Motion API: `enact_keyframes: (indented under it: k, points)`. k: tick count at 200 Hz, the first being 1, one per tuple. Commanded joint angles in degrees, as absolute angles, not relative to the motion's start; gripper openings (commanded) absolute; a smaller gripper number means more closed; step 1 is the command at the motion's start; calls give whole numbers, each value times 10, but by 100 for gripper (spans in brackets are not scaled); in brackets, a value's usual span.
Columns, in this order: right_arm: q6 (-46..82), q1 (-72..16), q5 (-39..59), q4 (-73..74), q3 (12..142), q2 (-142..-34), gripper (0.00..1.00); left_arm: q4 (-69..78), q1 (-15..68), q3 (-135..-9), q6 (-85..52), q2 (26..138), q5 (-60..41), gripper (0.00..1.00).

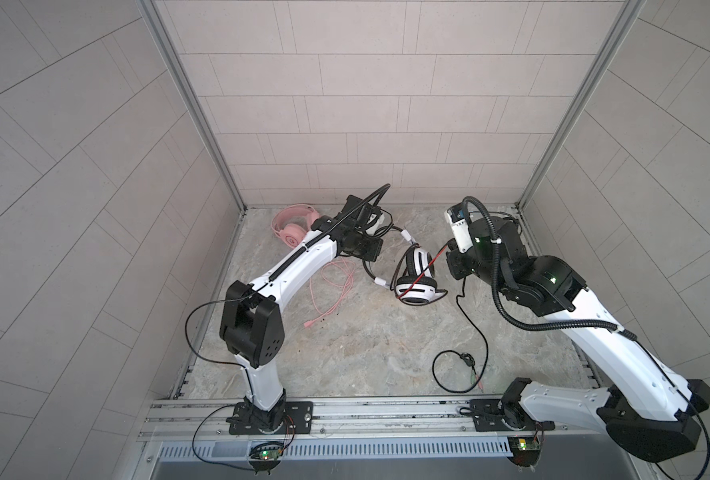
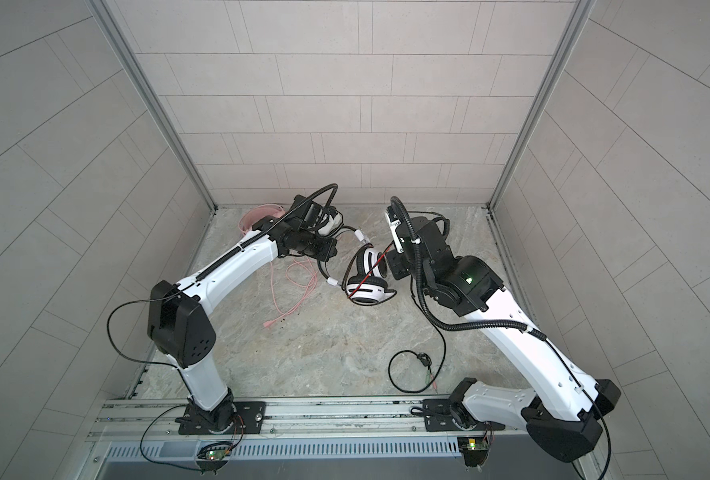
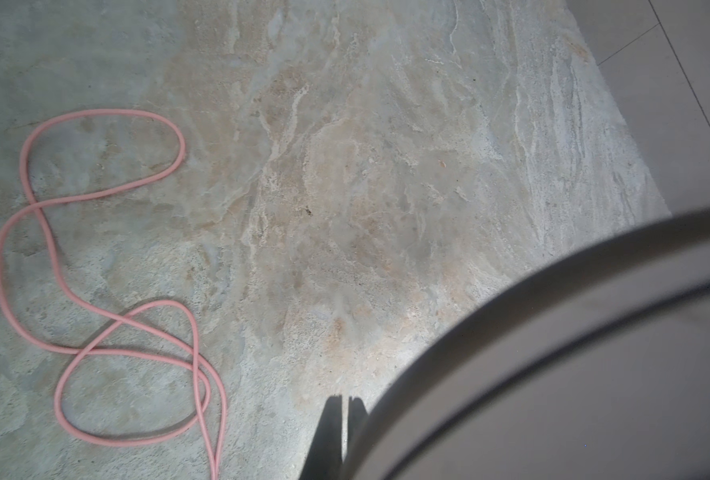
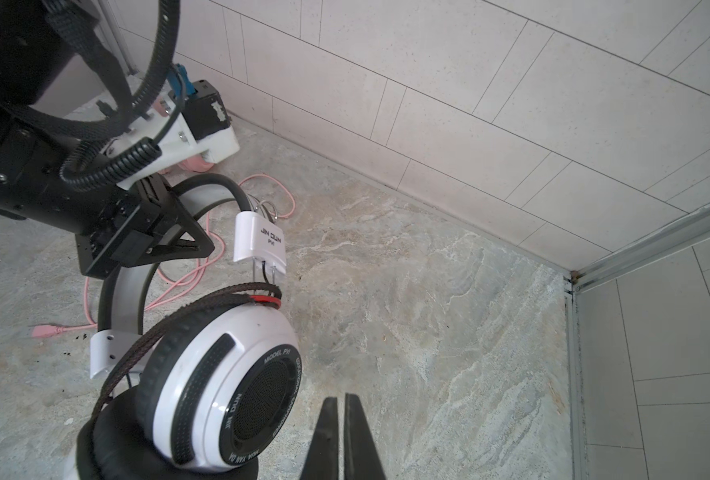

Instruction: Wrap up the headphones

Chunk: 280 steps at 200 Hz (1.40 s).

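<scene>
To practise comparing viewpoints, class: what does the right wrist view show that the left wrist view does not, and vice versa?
Right wrist only: the white-and-black headset's earcup, its braided cable, the pink plug, the left gripper holding the headband. Left wrist only: crossed loops of the pink cable, unhidden. Both: that cable, the headband, the marble table.

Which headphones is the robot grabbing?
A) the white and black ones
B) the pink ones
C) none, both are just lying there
A: the left gripper is shut on the headband of the white and black headphones, while the pink headphones lie at the back of the table with no gripper on them.
</scene>
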<state>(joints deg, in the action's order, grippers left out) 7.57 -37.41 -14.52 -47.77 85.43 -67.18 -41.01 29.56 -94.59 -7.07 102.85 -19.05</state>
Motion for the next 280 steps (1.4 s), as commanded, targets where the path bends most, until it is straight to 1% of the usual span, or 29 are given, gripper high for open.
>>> enact_keyframes:
  k: [1,42,136,230,260,280]
  points:
    - [74,-353,-145,-457,854,-670,0,-413,301,-970,-62,1027,-227,0]
    - [84,-330,-126,-445,835,-665,0,-414,322,-970,-48,1025,-241,0]
    - [101,-310,-92,-423,804,-682,0,-413,357,-970,-31,1012,-283,0]
    - [145,-272,-50,-426,784,-735,0,-402,374,-964,-29,1001,-309,0]
    - [143,-262,-24,-426,771,-738,3,-384,374,-957,-37,991,-329,0]
    - [154,-252,6,-407,755,-731,6,-351,374,-932,-45,967,-320,0]
